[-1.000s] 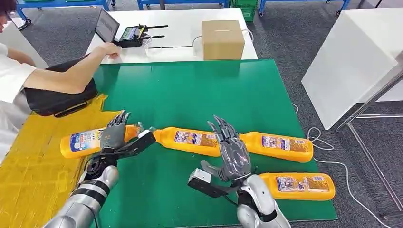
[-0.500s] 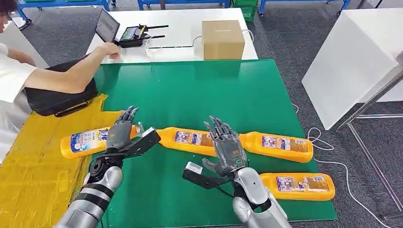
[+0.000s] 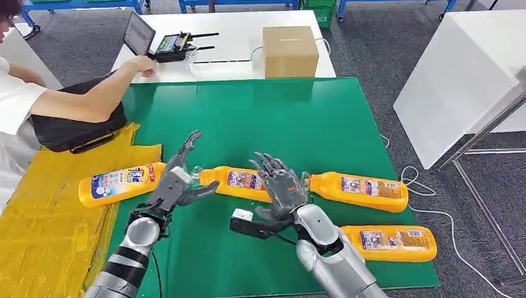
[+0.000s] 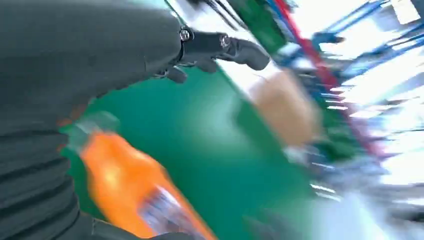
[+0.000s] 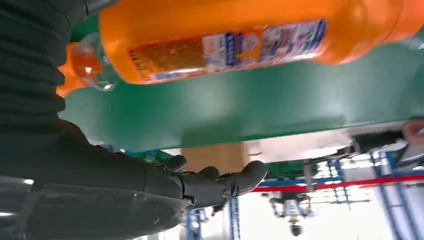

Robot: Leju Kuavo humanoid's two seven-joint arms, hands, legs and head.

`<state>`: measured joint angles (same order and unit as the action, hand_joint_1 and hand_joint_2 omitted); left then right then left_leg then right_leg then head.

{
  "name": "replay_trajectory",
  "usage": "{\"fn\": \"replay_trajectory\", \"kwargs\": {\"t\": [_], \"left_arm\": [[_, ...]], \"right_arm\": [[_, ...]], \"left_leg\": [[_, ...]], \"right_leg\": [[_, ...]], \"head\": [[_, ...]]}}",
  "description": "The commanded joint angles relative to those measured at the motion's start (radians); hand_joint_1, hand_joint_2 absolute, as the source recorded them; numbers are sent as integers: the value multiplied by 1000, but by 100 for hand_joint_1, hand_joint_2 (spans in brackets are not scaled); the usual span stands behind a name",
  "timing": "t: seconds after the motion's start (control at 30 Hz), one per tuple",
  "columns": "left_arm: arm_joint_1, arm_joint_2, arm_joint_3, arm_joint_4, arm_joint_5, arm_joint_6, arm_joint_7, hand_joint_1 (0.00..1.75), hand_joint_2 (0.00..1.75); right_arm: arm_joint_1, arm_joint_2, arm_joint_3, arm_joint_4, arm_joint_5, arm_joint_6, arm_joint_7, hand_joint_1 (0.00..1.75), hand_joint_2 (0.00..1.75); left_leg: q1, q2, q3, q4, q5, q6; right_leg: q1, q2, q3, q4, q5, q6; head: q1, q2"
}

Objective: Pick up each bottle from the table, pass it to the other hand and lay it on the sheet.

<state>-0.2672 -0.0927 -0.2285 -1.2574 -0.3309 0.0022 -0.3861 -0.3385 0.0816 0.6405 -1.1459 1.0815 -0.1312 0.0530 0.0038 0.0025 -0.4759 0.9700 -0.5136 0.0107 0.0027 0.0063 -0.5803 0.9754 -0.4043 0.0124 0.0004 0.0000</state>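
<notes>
Head view: both hands (image 3: 180, 183) (image 3: 280, 188) open, fingers spread.

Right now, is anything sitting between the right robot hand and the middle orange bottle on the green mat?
Nothing visible blocks it. The right robot hand hangs open directly over the middle bottle, fingers spread above its label end. The neighbouring bottle lies close beside it to the right, cap end near the fingers.
</notes>
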Motion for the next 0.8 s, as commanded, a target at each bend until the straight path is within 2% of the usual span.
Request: {"fn": "replay_trajectory", "kwargs": {"t": [0.03, 0.13, 0.37, 0.7, 0.8], "left_arm": [[39, 34, 18, -104, 58, -42, -16, 0, 175], [39, 29, 21, -103, 79, -55, -24, 0, 175], [143, 17, 88, -238, 368, -299, -102, 0, 175], [173, -4, 98, -307, 363, -311, -98, 0, 175], [169, -7, 92, -300, 352, -298, -96, 0, 175]], "right_arm": [[-106, 10, 87, 160, -7, 6, -8, 0, 175], [-109, 7, 92, 162, -7, 7, -7, 0, 175], [-160, 57, 144, 275, 52, -21, 28, 0, 175], [-207, 96, 106, 432, 116, -24, 150, 0, 175], [-210, 103, 66, 460, 94, -25, 143, 0, 175]], "left_leg": [[0, 1, 1, -1, 0, 0], [1, 2, 2, -1, -1, -1], [0, 3, 1, -1, -1, 0], [1, 1, 1, -1, 0, 0], [1, 0, 2, -1, 0, -1]], "right_leg": [[0, 1, 1, -1, 0, 0], [1, 2, 2, -2, 1, 1], [0, 4, 0, 0, 0, 0], [1, 1, 1, -1, 1, 1], [1, 0, 2, -2, 1, 1]], "head": [[0, 0], [0, 0], [0, 0], [0, 0], [0, 0]]}}
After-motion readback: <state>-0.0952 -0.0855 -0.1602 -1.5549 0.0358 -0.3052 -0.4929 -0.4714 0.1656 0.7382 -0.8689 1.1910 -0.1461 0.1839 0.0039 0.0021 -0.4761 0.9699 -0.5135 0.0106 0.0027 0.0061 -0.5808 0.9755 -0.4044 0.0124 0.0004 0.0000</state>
